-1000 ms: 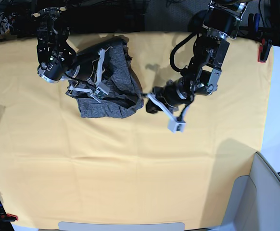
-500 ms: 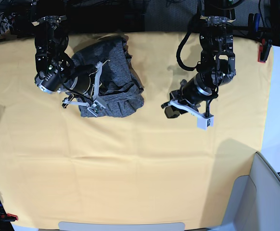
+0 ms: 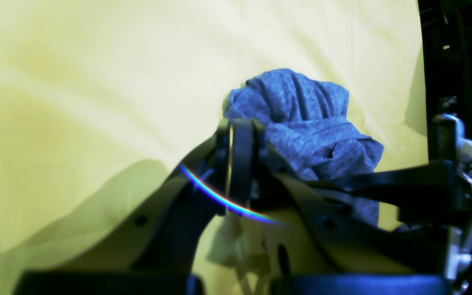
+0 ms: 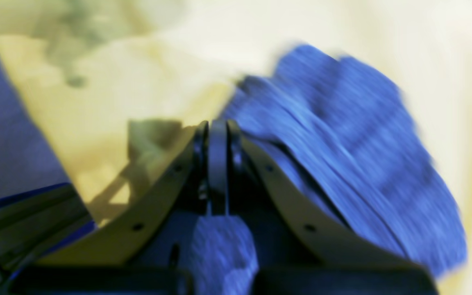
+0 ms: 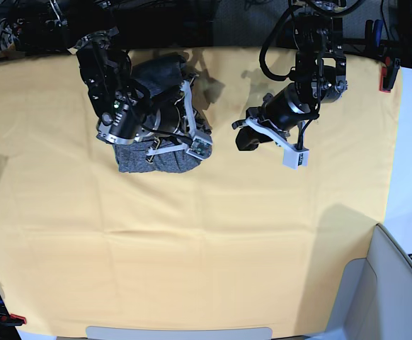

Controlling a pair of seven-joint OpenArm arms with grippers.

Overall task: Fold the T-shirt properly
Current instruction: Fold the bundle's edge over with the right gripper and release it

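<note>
Charcoal-grey knit, the T-shirt point(image 5: 165, 157) lies bunched in a rumpled heap on the yellow cloth point(image 5: 192, 241) that covers the bench, directly under and around the right tool point(image 5: 196, 142). In the right wrist view, that tool point(image 4: 217, 135) has its two fingers pressed flat together with no fabric visible between the tips; the blurred shirt point(image 4: 342, 135) sits just ahead and to one side of them, and whether they touch it cannot be told. The left tool point(image 5: 247, 139) hangs over bare cloth, apart from the heap. Its own camera shows its fingers point(image 3: 240, 151) likewise pressed together and empty, with the shirt point(image 3: 301, 127) lying beyond the tips on the cloth point(image 3: 96, 82).
</note>
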